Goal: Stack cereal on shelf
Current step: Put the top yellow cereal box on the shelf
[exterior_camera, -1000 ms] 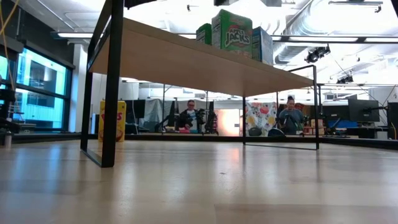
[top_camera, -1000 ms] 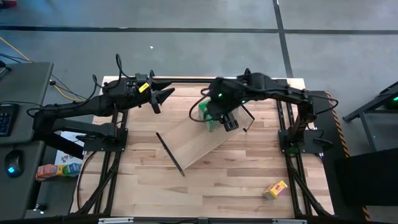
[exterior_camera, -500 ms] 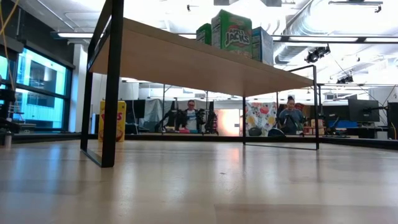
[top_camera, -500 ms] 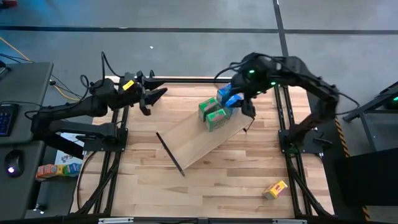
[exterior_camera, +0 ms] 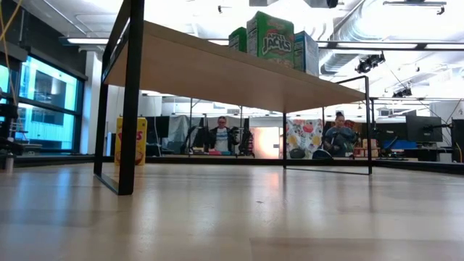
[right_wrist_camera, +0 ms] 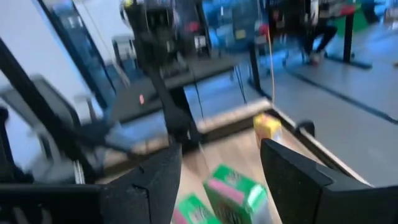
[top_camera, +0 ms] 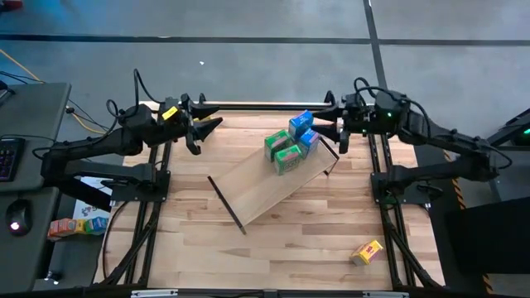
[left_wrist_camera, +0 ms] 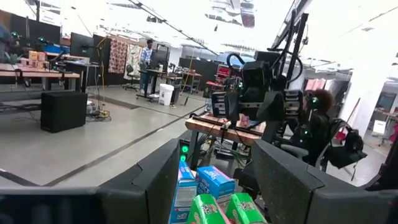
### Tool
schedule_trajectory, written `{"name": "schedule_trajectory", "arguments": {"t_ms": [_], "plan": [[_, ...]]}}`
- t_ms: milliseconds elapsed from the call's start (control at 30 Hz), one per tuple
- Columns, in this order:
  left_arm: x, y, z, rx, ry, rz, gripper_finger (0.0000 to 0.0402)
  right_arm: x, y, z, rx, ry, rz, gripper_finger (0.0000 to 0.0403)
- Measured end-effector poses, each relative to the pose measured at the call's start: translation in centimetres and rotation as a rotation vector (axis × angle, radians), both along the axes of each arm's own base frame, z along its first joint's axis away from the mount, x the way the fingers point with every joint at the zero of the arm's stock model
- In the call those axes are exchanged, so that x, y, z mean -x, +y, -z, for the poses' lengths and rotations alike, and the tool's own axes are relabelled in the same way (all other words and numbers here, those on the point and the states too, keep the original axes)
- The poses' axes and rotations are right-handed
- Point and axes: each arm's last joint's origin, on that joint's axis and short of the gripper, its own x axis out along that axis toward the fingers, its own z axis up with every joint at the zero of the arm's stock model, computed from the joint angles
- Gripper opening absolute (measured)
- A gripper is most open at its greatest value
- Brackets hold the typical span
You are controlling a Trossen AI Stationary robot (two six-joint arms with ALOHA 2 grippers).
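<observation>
The shelf [top_camera: 261,189] stands slantwise at the table's middle on its black end brackets [exterior_camera: 130,94]. Two blue cereal boxes [top_camera: 303,131] and two green ones [top_camera: 282,151] stand close together on its right end; the low view shows them on top of the board [exterior_camera: 270,36]. A yellow cereal box [top_camera: 366,252] lies on the table near the front right. My right gripper [top_camera: 325,131] hangs open just right of the blue boxes, pointing level at them. My left gripper [top_camera: 211,126] hangs open at the far left, pointing toward the boxes [left_wrist_camera: 211,186].
A yellow box [exterior_camera: 130,151] shows beyond the shelf in the low view. Off the table's left side are a desk with a keyboard [top_camera: 8,157] and some colourful boxes [top_camera: 70,225]. People stand in the room behind. Bare tabletop [top_camera: 281,257] lies in front of the shelf.
My right gripper has drawn back from above the boxes toward the table's far right, tipping from pointing down to level; the two blue boxes it covered now show standing on the shelf. My left gripper has pulled back a little toward the left edge.
</observation>
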Motion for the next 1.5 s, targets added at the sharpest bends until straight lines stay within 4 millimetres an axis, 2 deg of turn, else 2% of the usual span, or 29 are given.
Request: {"name": "schedule_trajectory", "arguments": {"t_ms": [167,333,433,567,700,800,1000,1200,1333,1500], "plan": [[-0.1,0.0,0.0,0.001,0.001,-0.007,0.019,-0.1,-0.1,1.0,-0.023,-0.094,0.025,0.0209],[-0.8,1.0,-0.2,0.03,0.092,-0.143,0.019,0.0,-0.1,0.3,-0.013,-0.124,0.035,0.0209],[-0.8,3.0,-1.0,0.082,0.289,-0.33,0.019,0.1,-0.1,-0.1,-0.007,-0.143,0.038,0.0209],[0.0,6.9,-1.3,0.196,0.6,-0.508,0.0194,0.1,-0.1,-0.2,-0.006,-0.147,0.038,0.0209],[0.8,11.1,0.5,0.377,0.833,-0.491,0.0212,0.1,-0.1,-0.2,-0.007,-0.145,0.038,0.0209],[1.2,13.9,2.8,0.526,0.945,-0.436,0.0231,0.1,-0.1,-0.1,-0.008,-0.14,0.039,0.0209],[1.7,17.7,7.2,0.708,1.17,-0.364,0.0279,0.1,-0.1,-0.1,-0.008,-0.139,0.039,0.0209],[1.3,19.6,9.7,0.703,1.289,-0.294,0.0302,0.1,-0.1,0.0,-0.01,-0.13,0.039,0.0209],[1.1,20.2,10.7,0.663,1.346,-0.244,0.0303,0.1,-0.1,0.3,-0.019,-0.097,0.04,0.0209],[0.8,21.0,11.4,0.599,1.408,-0.261,0.0303,0.0,-0.1,0.8,-0.037,-0.073,0.046,0.0209]]}}
